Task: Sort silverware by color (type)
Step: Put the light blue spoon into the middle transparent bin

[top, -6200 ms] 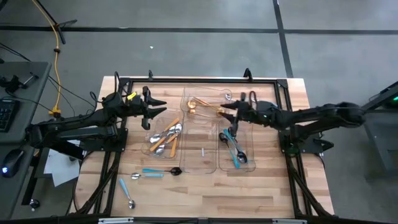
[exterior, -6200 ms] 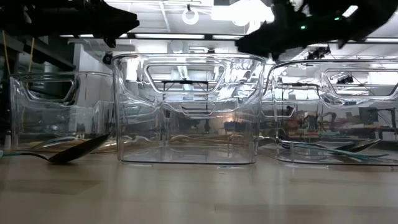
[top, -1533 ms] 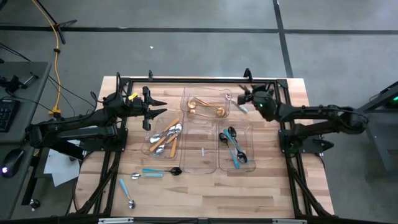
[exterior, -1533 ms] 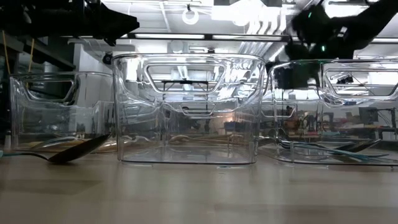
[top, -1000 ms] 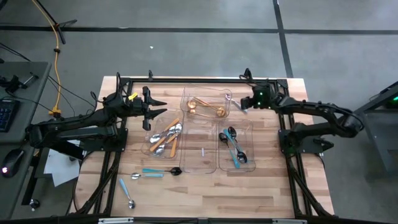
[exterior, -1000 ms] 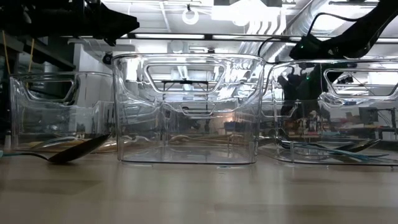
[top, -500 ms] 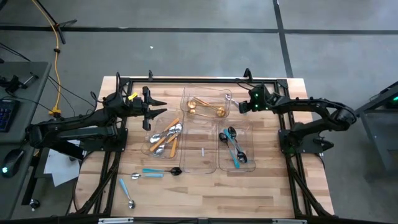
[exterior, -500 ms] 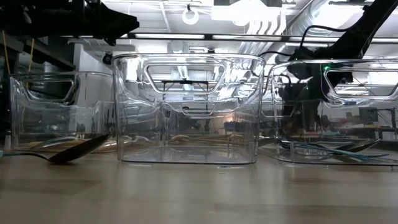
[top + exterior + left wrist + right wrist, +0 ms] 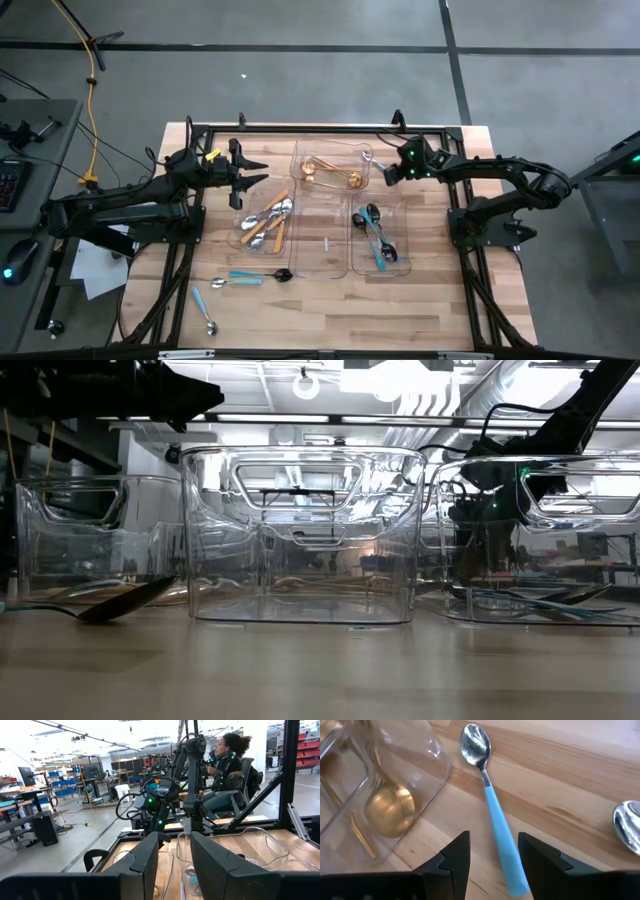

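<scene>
A spoon with a light-blue handle lies flat on the wood at the table's far right, beside the clear tray with gold spoons. My right gripper is open and slants down over it, one finger on each side of the handle's free end; I cannot tell whether either finger touches it. My left gripper hangs open and level above the far end of the tray with orange-handled spoons. Dark, teal-handled pieces lie in the right tray. Loose light-blue spoons and a dark spoon lie near the front left.
A middle clear tray stands between the other two. Another spoon bowl lies on the wood close to my right gripper. A black frame borders the table's far edge. A seated person is beyond the table.
My right gripper has sunk toward the table over the light-blue-handled spoon, tipping further down and rolling a little, then stopped. Its fingers keep the same gap. The silverware has not moved.
</scene>
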`<action>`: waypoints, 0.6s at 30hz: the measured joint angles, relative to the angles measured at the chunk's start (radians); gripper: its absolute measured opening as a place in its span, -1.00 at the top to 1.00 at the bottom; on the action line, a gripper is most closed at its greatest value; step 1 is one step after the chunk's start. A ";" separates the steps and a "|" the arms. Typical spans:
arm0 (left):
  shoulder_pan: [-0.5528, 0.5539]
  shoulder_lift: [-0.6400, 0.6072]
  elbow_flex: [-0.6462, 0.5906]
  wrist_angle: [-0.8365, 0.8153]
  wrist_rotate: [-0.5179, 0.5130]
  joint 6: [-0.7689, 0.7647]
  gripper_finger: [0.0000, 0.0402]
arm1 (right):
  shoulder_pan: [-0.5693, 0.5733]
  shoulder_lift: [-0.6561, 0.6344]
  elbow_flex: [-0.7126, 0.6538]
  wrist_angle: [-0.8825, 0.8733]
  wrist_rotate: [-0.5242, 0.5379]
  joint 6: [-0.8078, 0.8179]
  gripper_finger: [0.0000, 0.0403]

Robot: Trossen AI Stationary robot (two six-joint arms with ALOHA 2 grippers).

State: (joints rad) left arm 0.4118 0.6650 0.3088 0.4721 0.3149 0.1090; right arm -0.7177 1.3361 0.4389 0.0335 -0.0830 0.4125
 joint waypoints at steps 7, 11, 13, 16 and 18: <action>0.000 0.000 0.000 0.000 0.000 0.000 0.48 | 0.013 0.000 0.000 -0.023 0.000 -0.038 0.25; 0.000 0.000 0.000 0.000 0.000 0.000 0.48 | 0.013 0.000 0.000 -0.072 0.002 -0.020 0.25; 0.000 0.000 0.000 0.000 0.000 0.000 0.48 | 0.013 0.000 -0.001 -0.075 0.009 -0.027 0.25; 0.000 0.000 0.000 0.000 0.000 0.000 0.48 | 0.013 0.000 -0.001 -0.073 0.012 -0.029 0.25; 0.000 0.000 0.000 0.000 0.000 0.000 0.48 | 0.013 0.000 -0.001 -0.075 0.012 -0.028 0.25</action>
State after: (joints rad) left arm 0.4117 0.6647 0.3088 0.4721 0.3145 0.1089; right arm -0.7052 1.3361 0.4381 -0.0419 -0.0711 0.3842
